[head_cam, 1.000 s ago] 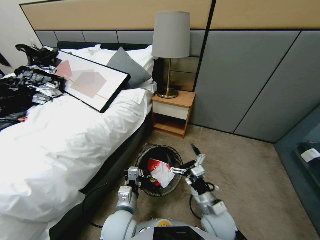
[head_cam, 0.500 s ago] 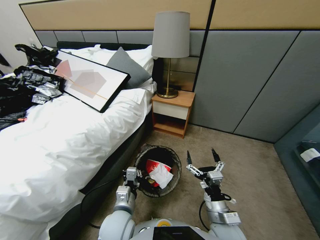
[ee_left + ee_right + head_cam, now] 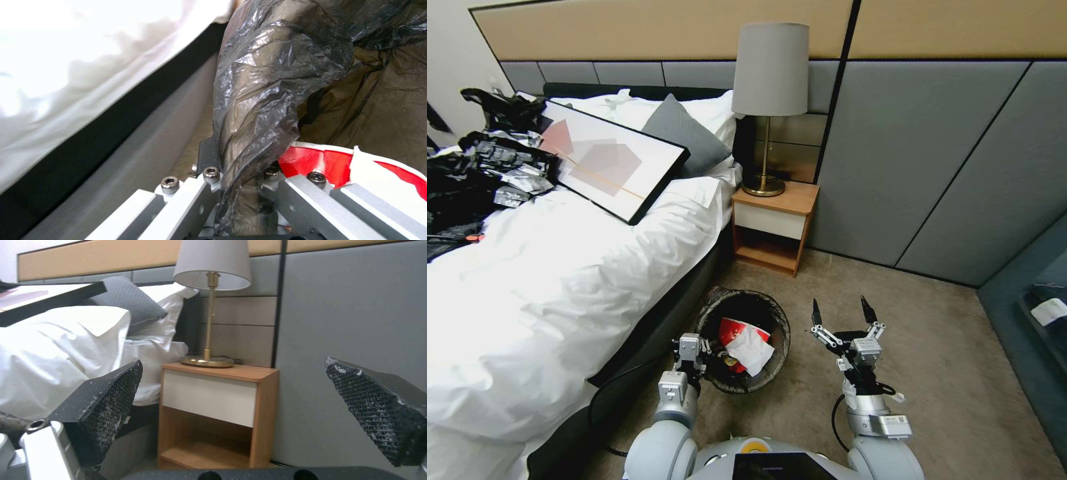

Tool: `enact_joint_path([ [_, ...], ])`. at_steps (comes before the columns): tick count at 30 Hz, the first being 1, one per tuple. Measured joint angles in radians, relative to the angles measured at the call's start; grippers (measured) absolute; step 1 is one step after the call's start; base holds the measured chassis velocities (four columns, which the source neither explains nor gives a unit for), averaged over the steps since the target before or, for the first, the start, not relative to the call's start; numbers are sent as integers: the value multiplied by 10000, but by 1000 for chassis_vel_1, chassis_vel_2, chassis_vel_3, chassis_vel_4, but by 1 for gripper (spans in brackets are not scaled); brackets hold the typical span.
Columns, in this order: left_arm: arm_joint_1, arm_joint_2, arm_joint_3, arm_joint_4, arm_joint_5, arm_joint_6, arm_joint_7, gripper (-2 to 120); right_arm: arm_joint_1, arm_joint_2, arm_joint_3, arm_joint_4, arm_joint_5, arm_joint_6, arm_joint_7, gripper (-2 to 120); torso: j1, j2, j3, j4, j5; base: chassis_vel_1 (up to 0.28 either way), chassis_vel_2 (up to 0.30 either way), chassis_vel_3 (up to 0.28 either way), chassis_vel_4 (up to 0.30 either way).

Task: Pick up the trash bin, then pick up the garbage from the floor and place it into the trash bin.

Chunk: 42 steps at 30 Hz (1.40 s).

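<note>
Black bag liner [image 3: 262, 86] is what we have pinched: the fingers of our left gripper [image 3: 692, 353] are closed tight on the liner-covered rim of the trash bin [image 3: 746, 342], one finger [image 3: 209, 156] outside the wall and the other inside. In the left wrist view the crinkled plastic bunches between the two metal finger frames and runs straight down into the narrow gap. Just inside that rim, right beside the inner finger, lies the garbage: a red-and-white wrapper [image 3: 356, 163] with a piece of white tissue paper [image 3: 750, 349] on top of it. The bin stands on the carpet floor [image 3: 934, 373], with the bed [image 3: 560, 280] on the far side of our left fingers.

Our right gripper [image 3: 844, 321] hangs beside the bin on the other side, apart from it, fingers spread wide and holding nothing. Between its two dark textured fingertips [image 3: 106, 406] the right wrist view looks toward the wooden nightstand [image 3: 218, 413] and the lamp [image 3: 212, 300] standing on it.
</note>
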Motion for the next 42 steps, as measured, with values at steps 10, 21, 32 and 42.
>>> enact_joint_path([
  [10, 9, -42, 50, 0, -17, 33, -77, 0, 203, -51, 157, 14, 365, -250, 63, 100, 0, 0, 0, 0, 1, 82, 91, 89, 83],
  [21, 45, -39, 94, 0, -54, 48, -80, 0, 348, -70, 261, 58, 695, -481, 12, 100, 0, 0, 0, 1, -1, 124, 112, 115, 113],
  [32, 64, -17, 152, 89, -84, -119, 18, 0, 435, -76, 259, 15, 676, -517, 20, 100, 1, 0, 0, 1, 1, 126, 119, 127, 137],
  [42, 52, -14, 247, 184, -81, -316, 55, 0, 458, -76, 298, 39, 689, -554, 14, 100, 1, 0, 0, -4, 0, 59, 63, 50, 54],
])
